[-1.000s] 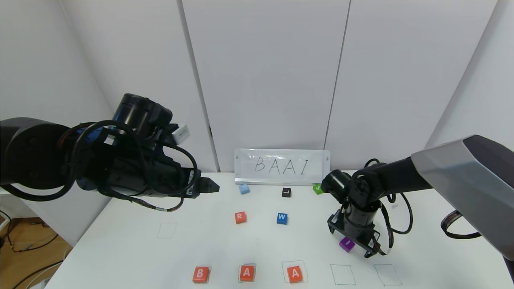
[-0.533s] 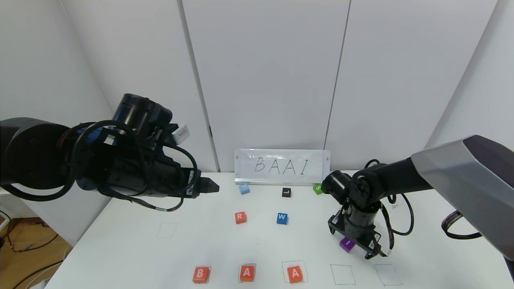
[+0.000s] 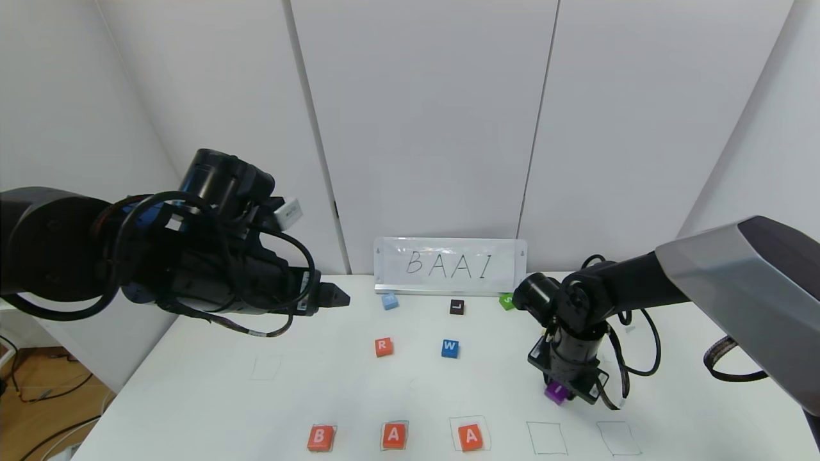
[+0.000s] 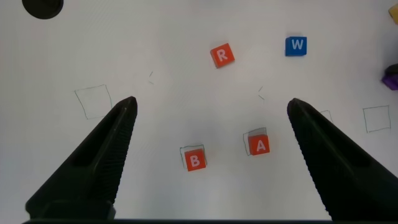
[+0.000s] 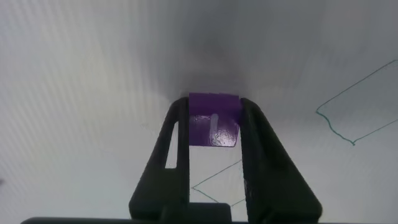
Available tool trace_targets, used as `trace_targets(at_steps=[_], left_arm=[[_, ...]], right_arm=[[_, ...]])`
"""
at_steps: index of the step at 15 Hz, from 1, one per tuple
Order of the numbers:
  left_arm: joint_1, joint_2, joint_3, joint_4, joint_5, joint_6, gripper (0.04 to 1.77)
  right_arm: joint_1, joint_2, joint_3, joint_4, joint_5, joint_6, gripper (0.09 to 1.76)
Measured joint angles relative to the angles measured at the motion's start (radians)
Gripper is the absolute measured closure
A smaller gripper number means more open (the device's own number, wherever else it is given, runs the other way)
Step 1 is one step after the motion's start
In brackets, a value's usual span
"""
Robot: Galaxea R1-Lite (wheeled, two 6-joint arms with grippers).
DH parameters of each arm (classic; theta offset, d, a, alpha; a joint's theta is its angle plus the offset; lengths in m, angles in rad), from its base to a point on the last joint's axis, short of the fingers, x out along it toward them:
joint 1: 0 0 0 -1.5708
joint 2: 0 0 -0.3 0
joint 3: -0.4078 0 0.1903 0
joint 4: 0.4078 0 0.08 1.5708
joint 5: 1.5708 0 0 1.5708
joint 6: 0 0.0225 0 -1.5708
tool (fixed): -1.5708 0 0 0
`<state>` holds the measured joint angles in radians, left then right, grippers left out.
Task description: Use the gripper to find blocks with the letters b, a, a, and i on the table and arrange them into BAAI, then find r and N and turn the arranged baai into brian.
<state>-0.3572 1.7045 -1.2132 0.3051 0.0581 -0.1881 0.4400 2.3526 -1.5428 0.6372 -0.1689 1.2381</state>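
Three orange blocks stand in a row near the table's [image 3: 192, 397] front edge: B [image 3: 320, 438], A [image 3: 394, 435] and A [image 3: 471, 436], each on a green outline. Right of them, my right gripper [image 3: 562, 392] points down and is shut on the purple I block [image 3: 556, 392]. The right wrist view shows this block [image 5: 213, 121] squeezed between both fingers of the gripper [image 5: 213, 111]. The orange R block [image 3: 383, 346] lies mid-table. My left gripper [image 3: 336, 298] hovers open at the left, high above B [image 4: 194, 160] and A [image 4: 259, 145]. No N block can be made out.
A blue W block [image 3: 450, 348], a black L block [image 3: 456, 307], a green block [image 3: 507, 301] and a light blue block [image 3: 389, 301] lie farther back. A BAAI sign [image 3: 450, 266] stands at the wall. Bare green outlines [image 3: 546, 438] sit right of the row.
My right gripper's fingers have come together on the purple I block, which they straddled before. The left arm has not moved.
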Motion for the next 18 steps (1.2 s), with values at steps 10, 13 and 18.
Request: trace_targets(at_steps=[10,13,18], left_arm=[[0.0,0.0,0.0,0.001,0.0,0.0,0.09],[0.0,0.0,0.001,0.002,0.0,0.0,0.09],[0.0,0.0,0.001,0.002,0.0,0.0,0.09]], right_arm=[[0.001,-0.015,0.0,0.0,-0.003,-0.008,1.31],[0.018,-0.051,0.013,-0.002,-0.02,-0.036,1.31],[0.058,-0.112,0.077,-0.011,-0.041,-0.163,1.31]])
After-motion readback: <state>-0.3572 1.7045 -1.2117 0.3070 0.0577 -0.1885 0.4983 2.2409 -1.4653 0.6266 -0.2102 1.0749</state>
